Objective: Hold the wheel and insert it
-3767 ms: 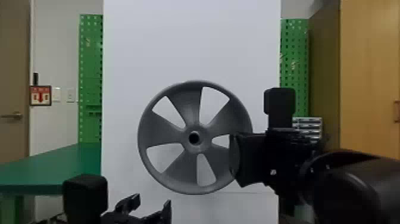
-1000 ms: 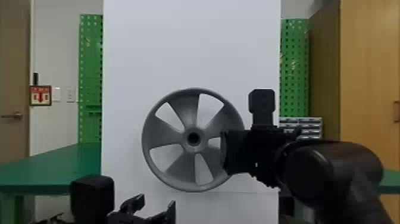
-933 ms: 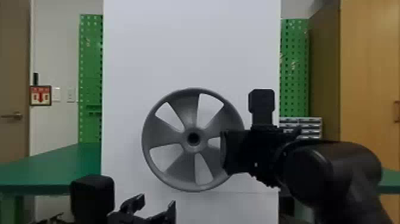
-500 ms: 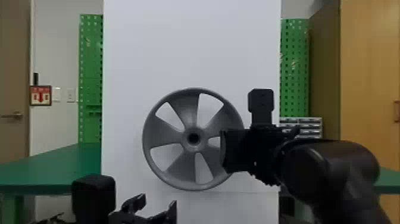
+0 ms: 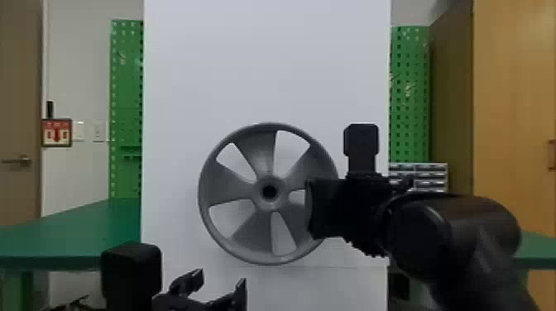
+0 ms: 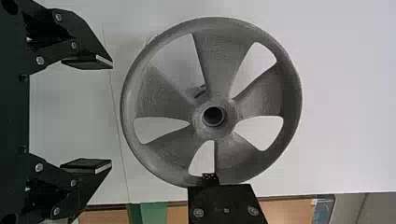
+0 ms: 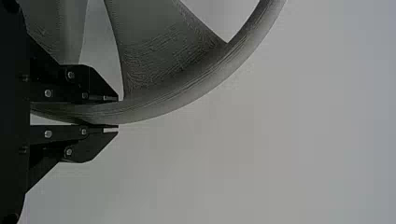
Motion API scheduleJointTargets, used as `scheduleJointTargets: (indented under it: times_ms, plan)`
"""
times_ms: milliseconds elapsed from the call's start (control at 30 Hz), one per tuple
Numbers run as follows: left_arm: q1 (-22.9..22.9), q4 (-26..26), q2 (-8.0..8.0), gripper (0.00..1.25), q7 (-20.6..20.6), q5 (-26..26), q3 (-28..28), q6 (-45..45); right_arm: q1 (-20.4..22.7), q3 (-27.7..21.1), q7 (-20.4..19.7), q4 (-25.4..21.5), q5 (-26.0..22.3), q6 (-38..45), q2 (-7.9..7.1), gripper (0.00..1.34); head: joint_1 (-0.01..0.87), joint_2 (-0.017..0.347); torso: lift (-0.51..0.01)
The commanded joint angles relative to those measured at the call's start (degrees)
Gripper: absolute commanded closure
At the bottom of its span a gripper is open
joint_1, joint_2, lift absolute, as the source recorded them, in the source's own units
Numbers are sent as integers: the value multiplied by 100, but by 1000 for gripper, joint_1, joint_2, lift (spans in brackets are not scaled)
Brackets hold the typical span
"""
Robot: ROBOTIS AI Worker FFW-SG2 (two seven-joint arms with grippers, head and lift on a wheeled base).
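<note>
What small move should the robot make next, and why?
The right gripper, jaws shut on the rim, should probably shift the wheel slightly: what looks like a peg shows through a gap beside the hub, out of line with the centre hole.

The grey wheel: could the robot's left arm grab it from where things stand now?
Probably yes: the left gripper is open, with nothing seen between it and the wheel. The right gripper clamps the wheel's right side, leaving the left side free.
</note>
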Motion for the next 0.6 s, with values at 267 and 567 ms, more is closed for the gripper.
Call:
scheduleJointTargets:
  times_ms: [267,567]
  plan:
    - [-5,2,0,495,-2,1,3,-29,5,125,-101,83,15,-153,5,1220,0,37,-486]
    - [-5,11,0,495,7,1,-6,-29,-21,213,-224,206,42,-303,5,1223,0,37,-486]
